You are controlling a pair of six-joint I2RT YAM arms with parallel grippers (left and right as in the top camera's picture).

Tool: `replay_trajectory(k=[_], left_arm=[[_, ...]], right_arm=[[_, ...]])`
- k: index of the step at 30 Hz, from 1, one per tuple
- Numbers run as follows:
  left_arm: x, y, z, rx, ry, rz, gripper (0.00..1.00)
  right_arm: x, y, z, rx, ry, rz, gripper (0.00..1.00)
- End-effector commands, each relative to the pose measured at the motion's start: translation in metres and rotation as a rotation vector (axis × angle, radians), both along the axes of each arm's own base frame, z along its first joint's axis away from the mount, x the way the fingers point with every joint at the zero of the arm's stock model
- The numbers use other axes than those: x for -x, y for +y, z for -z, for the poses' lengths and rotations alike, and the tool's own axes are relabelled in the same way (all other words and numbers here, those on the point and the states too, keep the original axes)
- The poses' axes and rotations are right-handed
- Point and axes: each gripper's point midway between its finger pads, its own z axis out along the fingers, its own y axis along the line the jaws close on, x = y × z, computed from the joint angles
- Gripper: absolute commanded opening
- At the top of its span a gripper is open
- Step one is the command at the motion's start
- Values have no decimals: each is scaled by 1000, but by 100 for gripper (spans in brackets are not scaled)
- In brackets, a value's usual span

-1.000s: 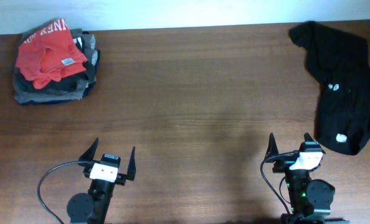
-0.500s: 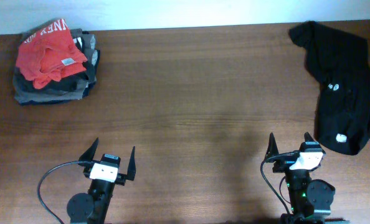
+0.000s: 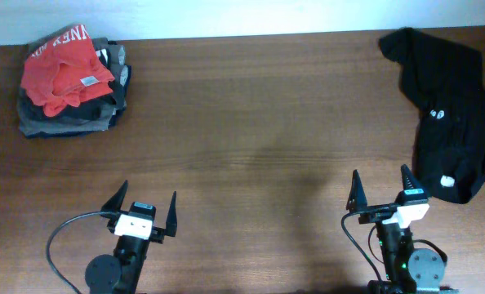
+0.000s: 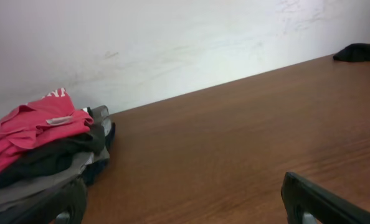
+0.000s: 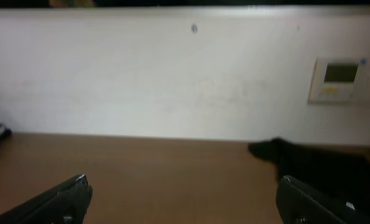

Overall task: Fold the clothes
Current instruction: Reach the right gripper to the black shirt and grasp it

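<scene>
The black T-shirt (image 3: 447, 106) lies crumpled at the table's far right, with a small white logo and a small white label showing. It also shows at the right of the right wrist view (image 5: 322, 165) and as a dark sliver at the far right of the left wrist view (image 4: 362, 52). My right gripper (image 3: 381, 186) is open and empty near the front edge, just left of the shirt's lower end. My left gripper (image 3: 144, 204) is open and empty at the front left, far from the shirt.
A pile of folded grey and dark garments with a red garment with white lettering on top (image 3: 69, 77) sits at the back left corner, also in the left wrist view (image 4: 38, 146). A white wall (image 5: 172, 74) with a thermostat panel (image 5: 337, 79) stands behind the brown wooden table (image 3: 251, 131).
My right gripper has lifted and tilted slightly, with its fingers now a little higher in the overhead view. The left arm and the clothes have not moved.
</scene>
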Motion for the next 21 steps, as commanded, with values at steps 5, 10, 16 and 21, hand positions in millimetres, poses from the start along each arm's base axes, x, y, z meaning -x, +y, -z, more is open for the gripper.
replay_trajectory(k=[5,10,16,21], left_arm=[[0,-1,-37,17,31,8,99],[-13,-1,-50,17,123,7,99],[-42,-1,-64,18,307,6,99],[-74,-2,-86,18,436,5,99]], right_arm=[[20,3,-65,10,-112,-1,99],[22,3,-68,4,-54,-1,99],[22,3,-87,-3,18,0,99],[8,3,-104,-16,147,-9,99]])
